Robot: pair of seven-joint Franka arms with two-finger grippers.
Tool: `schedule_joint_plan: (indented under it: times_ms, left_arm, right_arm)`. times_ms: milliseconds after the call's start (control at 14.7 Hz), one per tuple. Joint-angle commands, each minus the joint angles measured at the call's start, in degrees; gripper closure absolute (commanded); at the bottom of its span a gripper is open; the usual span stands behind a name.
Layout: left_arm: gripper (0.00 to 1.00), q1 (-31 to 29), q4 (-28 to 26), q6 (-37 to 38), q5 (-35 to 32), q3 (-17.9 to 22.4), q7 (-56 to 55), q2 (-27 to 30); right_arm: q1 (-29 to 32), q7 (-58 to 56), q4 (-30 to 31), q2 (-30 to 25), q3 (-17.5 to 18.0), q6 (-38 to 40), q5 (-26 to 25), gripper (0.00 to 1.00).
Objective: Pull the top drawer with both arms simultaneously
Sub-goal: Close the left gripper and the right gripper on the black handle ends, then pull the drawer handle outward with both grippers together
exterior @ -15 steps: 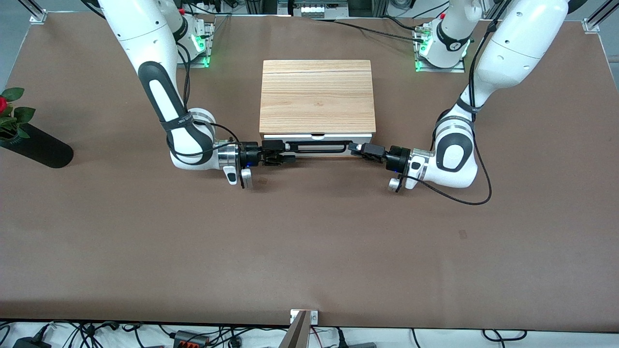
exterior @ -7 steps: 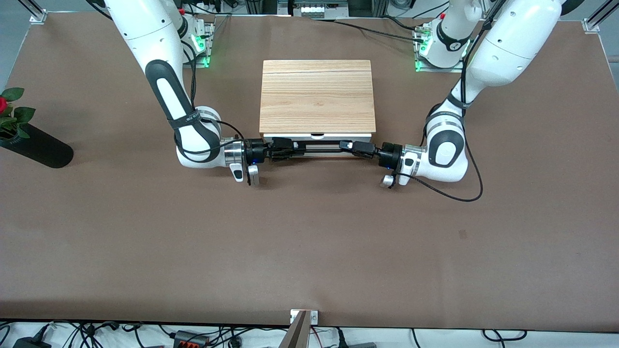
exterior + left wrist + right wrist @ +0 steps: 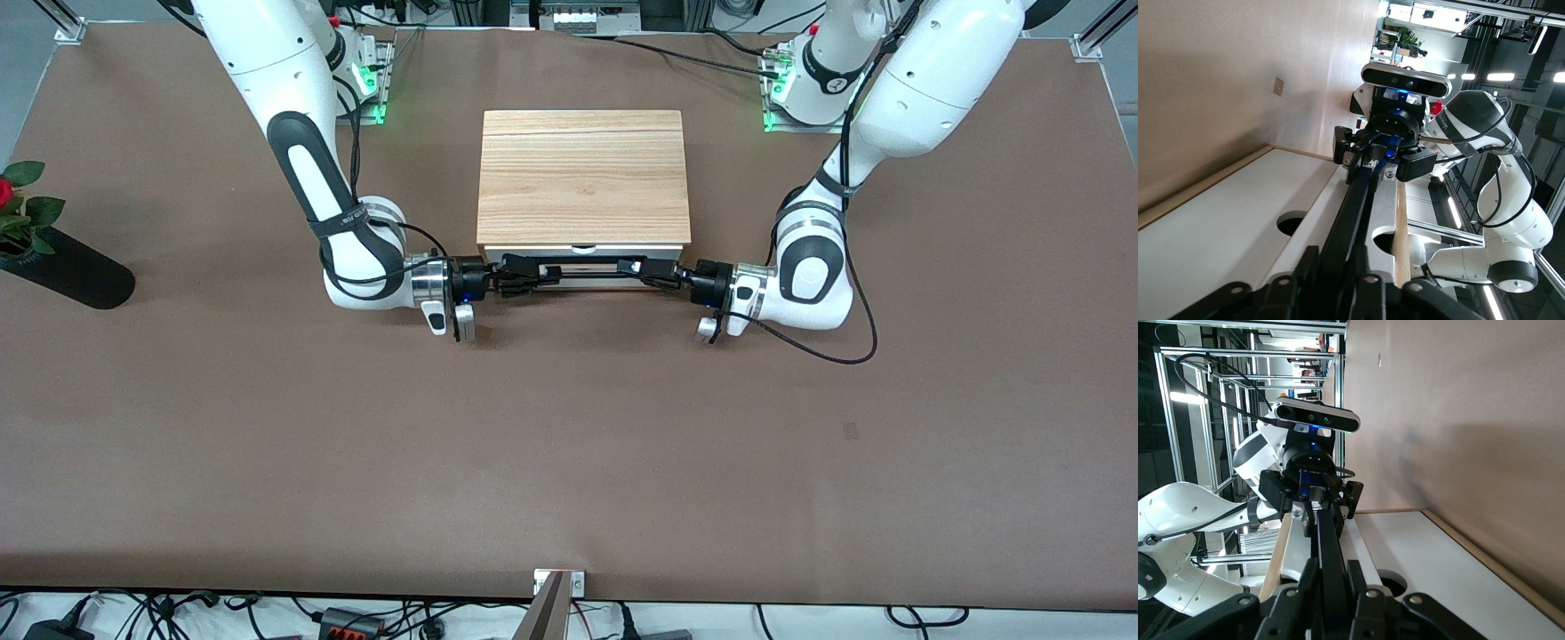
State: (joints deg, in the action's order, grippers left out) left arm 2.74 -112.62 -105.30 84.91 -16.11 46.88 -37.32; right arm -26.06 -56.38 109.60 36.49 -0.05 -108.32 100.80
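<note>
1. While both arms are reaching in low from their bases, the front view is showing the cabinet sitting mid-table, its top drawer facing the front camera and showing only as a thin white strip under the wooden top board. The right gripper is sitting at the end of the black bar handle toward the right arm's end of the table, and the left gripper is sitting at the handle's other end. A black vase with a rose is lying near the table edge at the right arm's end.

2. From the left wrist view, the left gripper is clamping the handle, fingers pressing on either side of the bar, with the drawer's white front just beside it.

3. From the right wrist view, the right gripper is likewise clamping the handle, with the left gripper gripping the bar farther along.
</note>
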Motion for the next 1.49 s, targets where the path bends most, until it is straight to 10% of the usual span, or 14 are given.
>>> schedule_joint_plan:
  times_ms: [0, 1426]
  left_arm:
    - [0.83, 0.33, -1.02, 0.18, 1.84, -0.32, 0.76, 1.46]
    - [0.87, 0.77, 11.01, -6.23, 0.7, 1.08, -0.12, -4.6]
  right_arm:
    - [0.39, -1.36, 0.44, -0.54, -0.13, 0.04, 1.15, 0.88]
    - [3.82, 0.92, -14.32, 8.15, -0.83, -1.19, 1.07, 0.91]
